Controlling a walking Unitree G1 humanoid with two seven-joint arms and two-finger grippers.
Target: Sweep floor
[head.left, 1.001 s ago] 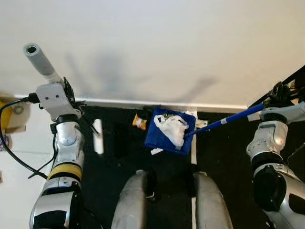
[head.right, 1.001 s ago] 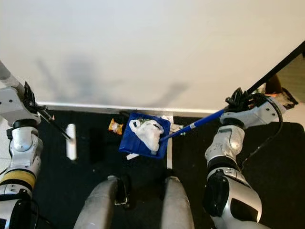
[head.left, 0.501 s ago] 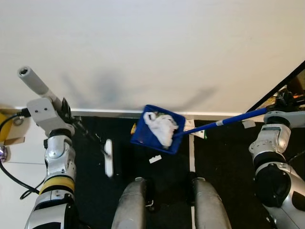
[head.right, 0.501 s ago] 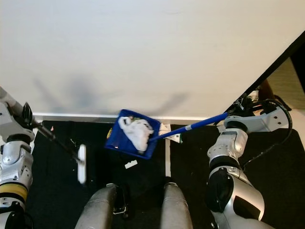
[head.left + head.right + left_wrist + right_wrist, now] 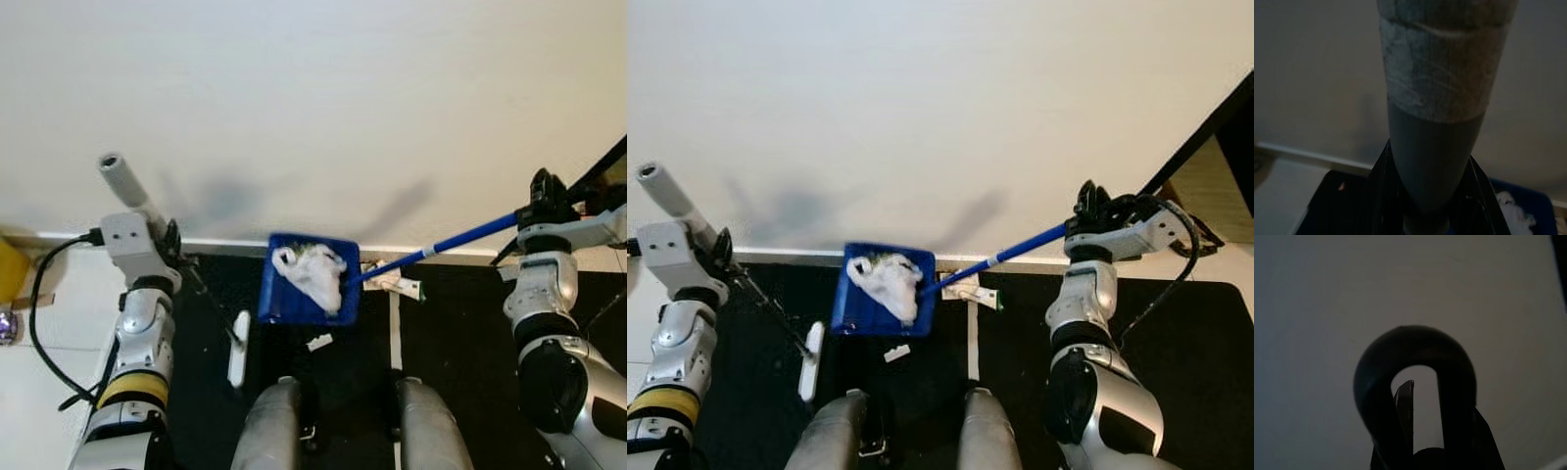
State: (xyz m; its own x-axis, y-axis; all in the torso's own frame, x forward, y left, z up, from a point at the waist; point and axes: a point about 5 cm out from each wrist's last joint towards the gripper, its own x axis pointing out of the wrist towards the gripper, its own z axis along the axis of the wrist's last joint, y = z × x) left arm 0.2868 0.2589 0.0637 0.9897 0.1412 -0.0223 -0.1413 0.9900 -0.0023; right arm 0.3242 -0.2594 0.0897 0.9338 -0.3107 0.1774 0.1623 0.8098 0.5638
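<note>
Right gripper point(image 5: 1087, 201) clamped on blue dustpan handle point(image 5: 1004, 255); dustpan point(image 5: 304, 282) lifted against wall point(image 5: 313, 108), white crumpled trash point(image 5: 313, 274) inside. Left gripper point(image 5: 168, 238) clamped on grey broom handle point(image 5: 125, 183), brush head point(image 5: 238, 348) left of dustpan on black mat point(image 5: 211, 323). Paper scrap point(image 5: 319, 342) just below dustpan.

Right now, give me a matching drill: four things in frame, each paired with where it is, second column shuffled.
Things:
1. dustpan
2. white bag
3. broom
4. wrapper

Places:
A. on the floor by the baseboard
B. held by the left gripper
C. inside the blue pan
D. on the end of the blue pole, held by the right gripper

Pairs: 1-D, 2-C, 3-B, 4-A
</note>
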